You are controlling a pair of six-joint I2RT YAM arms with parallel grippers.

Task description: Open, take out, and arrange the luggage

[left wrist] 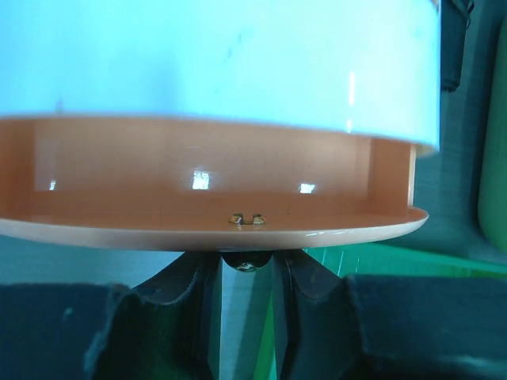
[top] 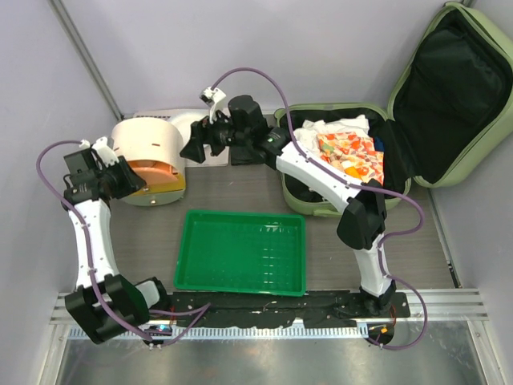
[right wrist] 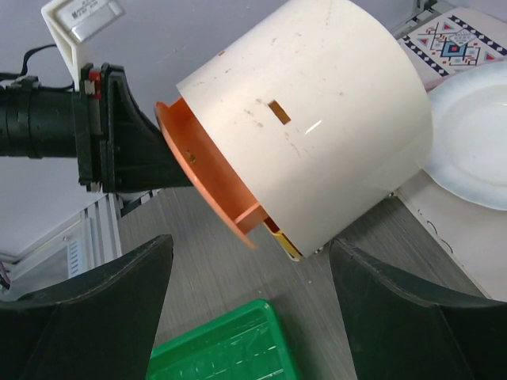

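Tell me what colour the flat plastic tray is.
The flat plastic tray is bright green, clearest in the top external view.

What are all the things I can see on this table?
luggage: one, pale green, open, back right
clothes: at least two, white and colourfully patterned, inside the luggage
tray: one, bright green, front centre
round container: one, cream over orange, back left
plate: one, white, beside the round container
patterned mat: one, by the plate
left gripper: black, at the container's orange rim
right gripper: black, open, facing the container
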